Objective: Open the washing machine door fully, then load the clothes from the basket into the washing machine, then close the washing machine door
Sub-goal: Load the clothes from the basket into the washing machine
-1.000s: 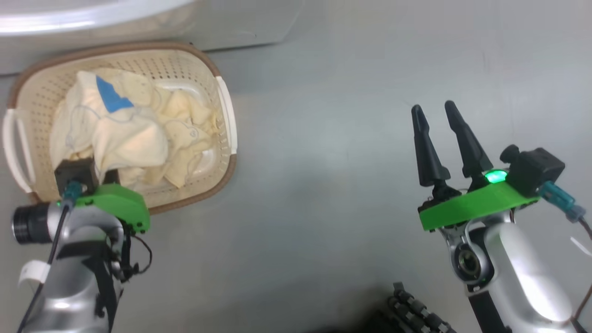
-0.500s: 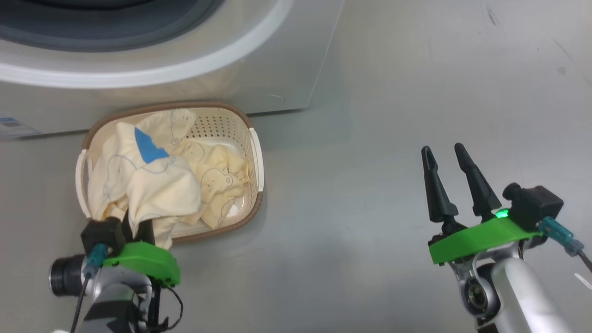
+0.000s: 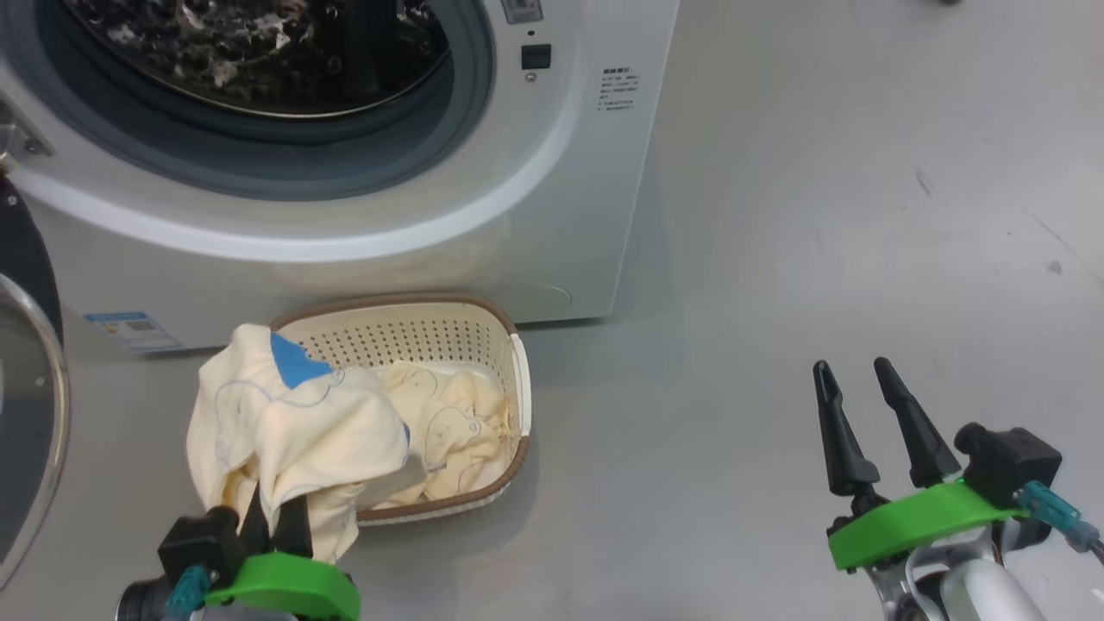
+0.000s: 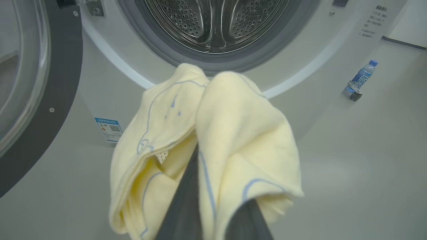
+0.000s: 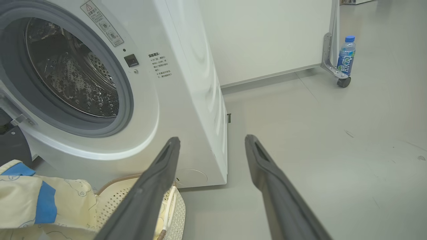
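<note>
Cloth bunches between the fingers of the left gripper (image 3: 274, 517), pinched tight on a cream bear-print garment (image 3: 293, 423) that hangs over the near left edge of the basket (image 3: 414, 332). A second garment (image 3: 448, 427) lies inside. The basket sits just before the washing machine (image 3: 552, 172) — its door (image 3: 30, 388) swung wide to the left, the drum (image 3: 259, 52) exposed. The right gripper (image 3: 850, 371) hovers over the grey floor (image 3: 776, 259), fingers spread, holding nothing.

Soft cloth clothes (image 3: 293, 431); perforated plastic basket (image 3: 414, 336); shiny steel drum (image 4: 186, 16); floor (image 3: 776, 302) seemingly smooth, matt.
</note>
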`<state>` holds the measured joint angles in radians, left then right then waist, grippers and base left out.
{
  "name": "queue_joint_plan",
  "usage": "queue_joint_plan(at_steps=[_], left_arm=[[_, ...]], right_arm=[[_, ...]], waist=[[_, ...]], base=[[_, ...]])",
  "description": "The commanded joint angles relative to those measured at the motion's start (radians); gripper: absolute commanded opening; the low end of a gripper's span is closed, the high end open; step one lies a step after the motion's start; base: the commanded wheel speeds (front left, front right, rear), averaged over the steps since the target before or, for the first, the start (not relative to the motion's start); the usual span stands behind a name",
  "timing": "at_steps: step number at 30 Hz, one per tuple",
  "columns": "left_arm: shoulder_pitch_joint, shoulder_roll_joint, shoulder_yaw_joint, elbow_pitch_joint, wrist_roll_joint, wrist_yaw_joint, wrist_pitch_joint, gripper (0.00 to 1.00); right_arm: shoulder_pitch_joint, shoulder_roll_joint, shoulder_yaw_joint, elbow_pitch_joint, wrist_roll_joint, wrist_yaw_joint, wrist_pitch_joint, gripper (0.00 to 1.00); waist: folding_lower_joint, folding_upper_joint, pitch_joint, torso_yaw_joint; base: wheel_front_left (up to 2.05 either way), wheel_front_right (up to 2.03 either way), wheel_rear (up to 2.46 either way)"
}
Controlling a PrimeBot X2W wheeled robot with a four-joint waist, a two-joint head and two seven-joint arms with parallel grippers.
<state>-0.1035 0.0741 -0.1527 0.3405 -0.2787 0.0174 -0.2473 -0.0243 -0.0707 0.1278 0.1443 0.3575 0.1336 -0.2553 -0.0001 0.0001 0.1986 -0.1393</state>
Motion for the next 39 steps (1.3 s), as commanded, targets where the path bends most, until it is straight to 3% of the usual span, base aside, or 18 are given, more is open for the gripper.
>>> queue_joint_plan(at_steps=[1,19,39], left_arm=[[0.002,0.003,0.046,-0.049,0.017,-0.003,-0.014,0.0],[0.165,-0.023,0.093,-0.173,0.012,-0.029,-0.014,0.0],[0.217,-0.024,0.077,-0.261,0.021,-0.011,-0.014,0.0]], right_arm=[[-0.002,-0.024,0.013,-0.03,-0.01,-0.003,-0.006,1.0],[0.093,-0.047,0.004,-0.03,-0.026,-0.003,-0.006,1.0],[0.117,-0.045,-0.009,-0.039,-0.031,-0.003,-0.006,1.0]], waist=[[0.0001,-0.0001,-0.043,0.014],[0.0001,-0.0001,-0.183,0.036],[0.0001,-0.0001,-0.189,0.029]], base=[[0.0,0.0,0.0],[0.0,0.0,0.0],[0.0,0.0,0.0]])
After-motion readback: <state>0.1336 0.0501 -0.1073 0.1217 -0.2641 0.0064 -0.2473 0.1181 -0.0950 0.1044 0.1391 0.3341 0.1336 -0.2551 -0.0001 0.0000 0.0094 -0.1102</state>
